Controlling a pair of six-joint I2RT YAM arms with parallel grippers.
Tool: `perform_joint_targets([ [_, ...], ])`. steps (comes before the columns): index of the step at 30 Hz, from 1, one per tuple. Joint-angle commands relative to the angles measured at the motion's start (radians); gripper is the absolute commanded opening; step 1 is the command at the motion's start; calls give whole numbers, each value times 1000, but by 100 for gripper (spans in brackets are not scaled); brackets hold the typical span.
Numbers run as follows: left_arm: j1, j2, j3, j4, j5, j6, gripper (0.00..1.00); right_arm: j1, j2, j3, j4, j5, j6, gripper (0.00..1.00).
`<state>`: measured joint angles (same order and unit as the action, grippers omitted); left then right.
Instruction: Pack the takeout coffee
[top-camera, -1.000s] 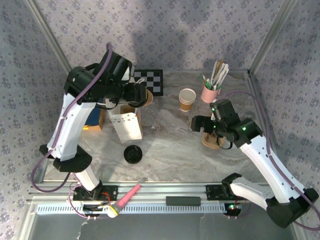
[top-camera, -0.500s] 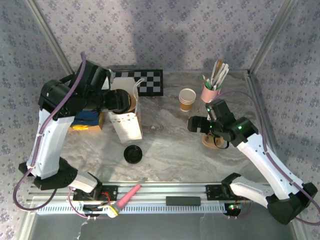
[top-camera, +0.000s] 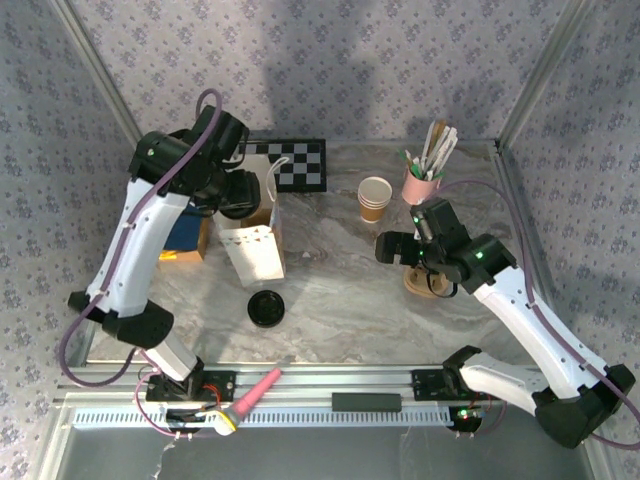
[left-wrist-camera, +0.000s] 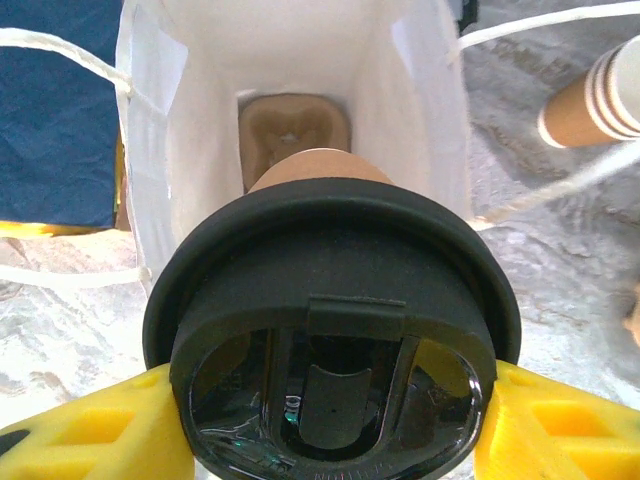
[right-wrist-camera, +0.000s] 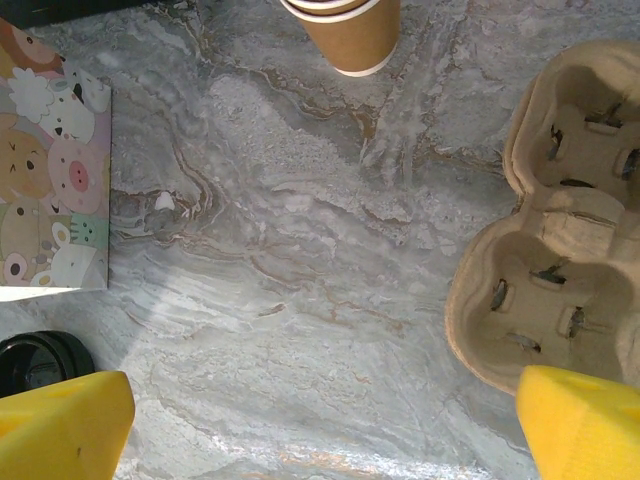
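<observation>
room: table bare between bag and tray; right gripper hangs there, fingers spread wide | containers: bag mouth open; brown insert at its bottom | cup: black lid on; over the bag mouth; pinched on both sides by left gripper fingers
</observation>
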<state>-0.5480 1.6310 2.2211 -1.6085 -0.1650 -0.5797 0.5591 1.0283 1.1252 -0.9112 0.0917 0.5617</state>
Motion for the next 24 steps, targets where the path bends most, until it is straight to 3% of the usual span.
perform_joint_targets([
  [1,24,9,-16,-141,-7,43,59,6,-11,13,2,27,15,100],
  [24,79,166,-107,-94,93,84,59,-40,-22,-66,59,-1,3,100],
])
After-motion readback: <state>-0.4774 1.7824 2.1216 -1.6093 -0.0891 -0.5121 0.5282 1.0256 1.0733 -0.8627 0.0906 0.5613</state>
